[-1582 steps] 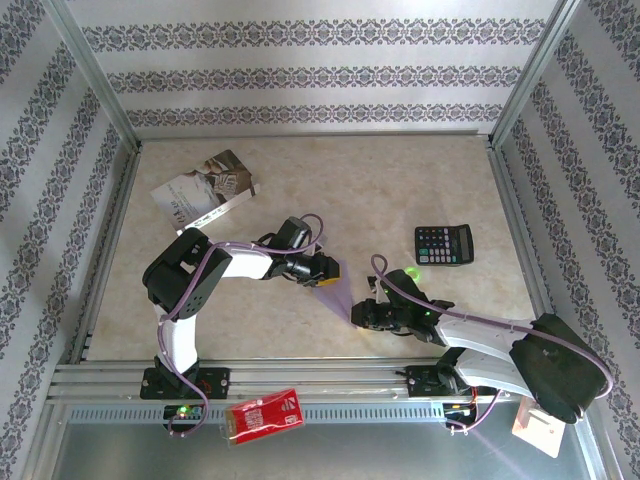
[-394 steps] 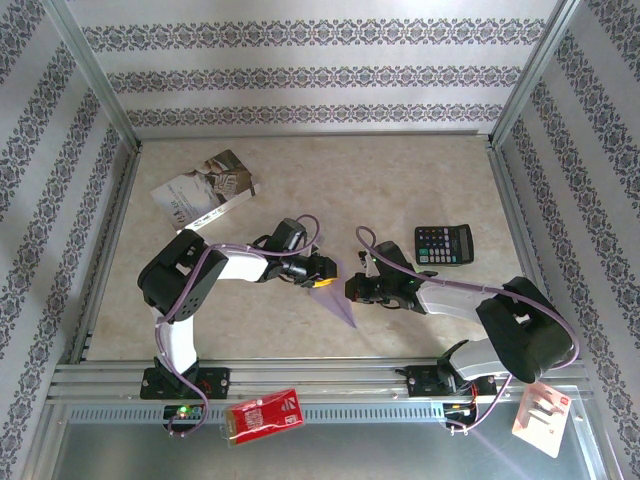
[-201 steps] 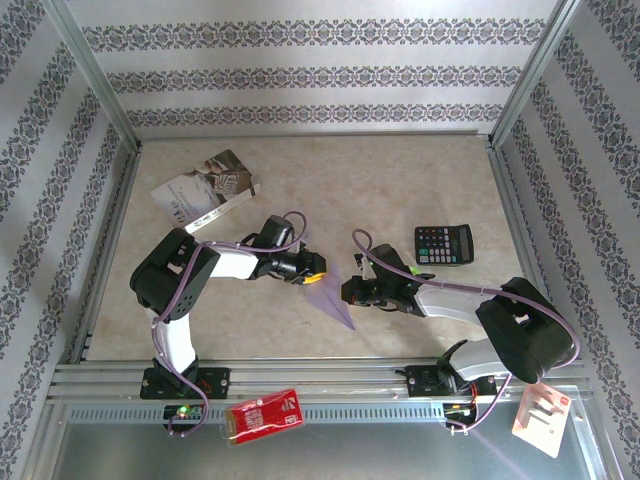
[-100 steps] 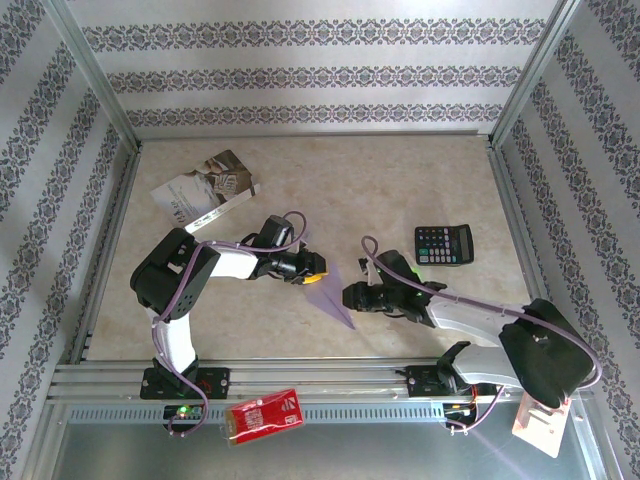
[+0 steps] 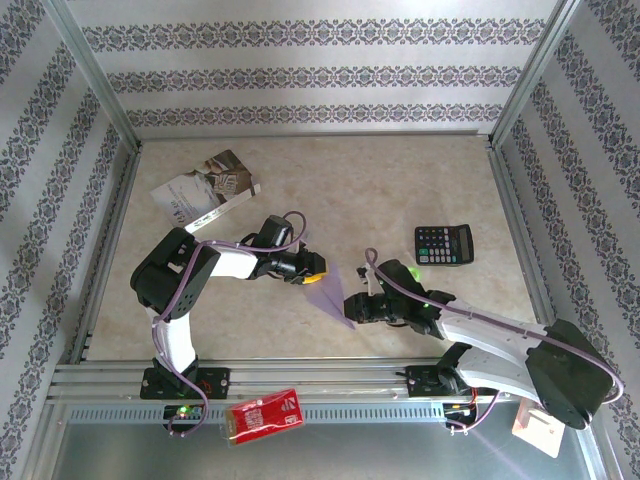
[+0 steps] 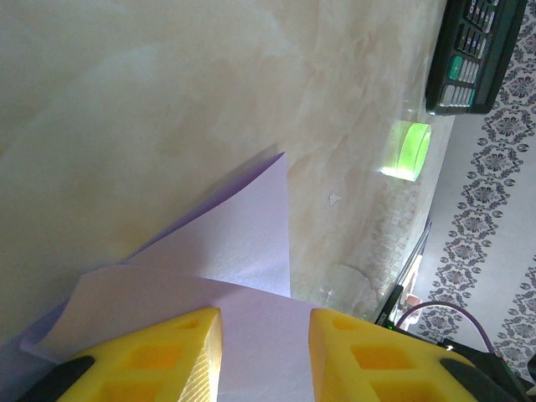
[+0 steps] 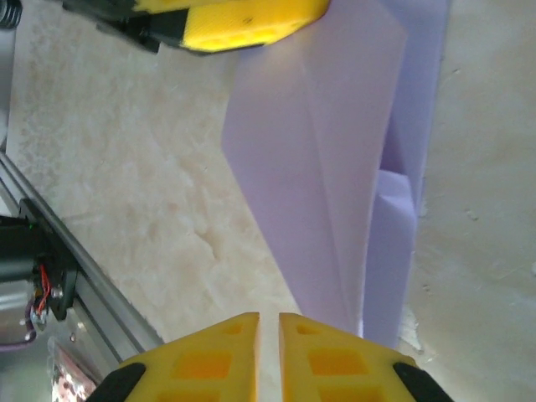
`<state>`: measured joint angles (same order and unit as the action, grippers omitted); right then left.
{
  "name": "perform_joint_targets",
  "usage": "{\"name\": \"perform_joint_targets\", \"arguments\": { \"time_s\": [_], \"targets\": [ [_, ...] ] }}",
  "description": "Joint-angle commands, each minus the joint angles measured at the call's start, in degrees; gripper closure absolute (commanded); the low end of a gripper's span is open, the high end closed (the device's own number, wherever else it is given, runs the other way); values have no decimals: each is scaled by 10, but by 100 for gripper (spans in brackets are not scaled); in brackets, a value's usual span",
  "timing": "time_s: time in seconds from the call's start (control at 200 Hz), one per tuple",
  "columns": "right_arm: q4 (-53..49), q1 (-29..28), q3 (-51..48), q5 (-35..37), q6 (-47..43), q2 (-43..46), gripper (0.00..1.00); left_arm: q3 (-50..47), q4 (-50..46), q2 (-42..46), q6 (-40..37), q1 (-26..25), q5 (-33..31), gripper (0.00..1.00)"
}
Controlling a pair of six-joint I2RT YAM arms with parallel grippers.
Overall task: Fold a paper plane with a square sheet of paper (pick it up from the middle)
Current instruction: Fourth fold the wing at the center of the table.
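Top cam sits high behind, looking down over the whole table (image 5: pixel 400 190); both wrist cams sit close, eyeing the same purple paper (image 7: pixel 310 167) from opposite sides.

**Lilac sheet folded down to a long point**

The square sheet of paper (image 5: pixel 336 302) isn't square any more. It's pale lilac, creased into a narrow tapering wedge, and it lies on the beige surface (image 5: pixel 400 190) near the middle, toward the front. The wide end sits farther back and left, the tip nearer and right. 1 long crease runs lengthwise, with overlapping layers along one edge.
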<state>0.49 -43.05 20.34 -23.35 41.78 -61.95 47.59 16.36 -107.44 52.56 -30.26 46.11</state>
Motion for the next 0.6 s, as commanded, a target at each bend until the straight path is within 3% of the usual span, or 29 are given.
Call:
{"name": "perform_joint_targets", "arguments": {
  "time_s": [0.0, 0.595],
  "targets": [
    [-14, -14, -3, 8, -8, -4, 88, -16, -9, -26, -16, 5, -16, 68],
    [-1, 7, -27, 15, -13, -66, 93, -13, -18, -27, -25, 5, -16, 68]
  ]
}}
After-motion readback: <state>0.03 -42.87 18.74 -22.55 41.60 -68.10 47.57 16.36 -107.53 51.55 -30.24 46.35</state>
